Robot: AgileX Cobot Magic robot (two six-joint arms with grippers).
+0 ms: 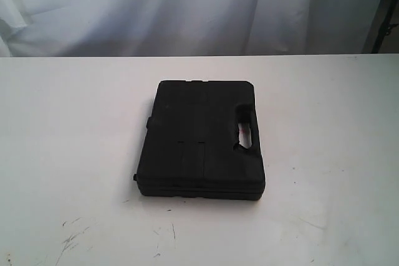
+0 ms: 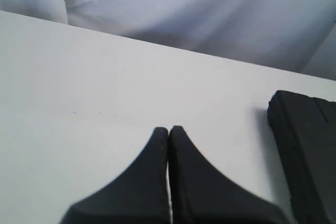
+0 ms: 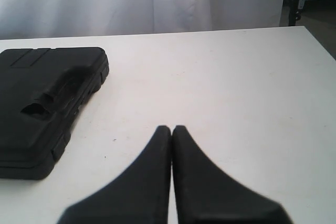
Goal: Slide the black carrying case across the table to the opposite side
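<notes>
The black carrying case (image 1: 202, 138) lies flat near the middle of the white table (image 1: 68, 141), its handle cut-out (image 1: 244, 135) facing right. Neither arm shows in the exterior view. In the left wrist view my left gripper (image 2: 168, 129) is shut with nothing in it, over bare tabletop, and the case (image 2: 307, 150) sits apart off to one side. My right gripper (image 3: 171, 128) is also shut and empty, hovering over the table (image 3: 236, 93) with the case (image 3: 44, 103) well clear of its fingertips.
A white curtain (image 1: 187, 4) hangs behind the table's far edge. Dark scratches (image 1: 72, 238) mark the front left of the tabletop. A dark stand (image 1: 385, 23) shows at the far right, beyond the table.
</notes>
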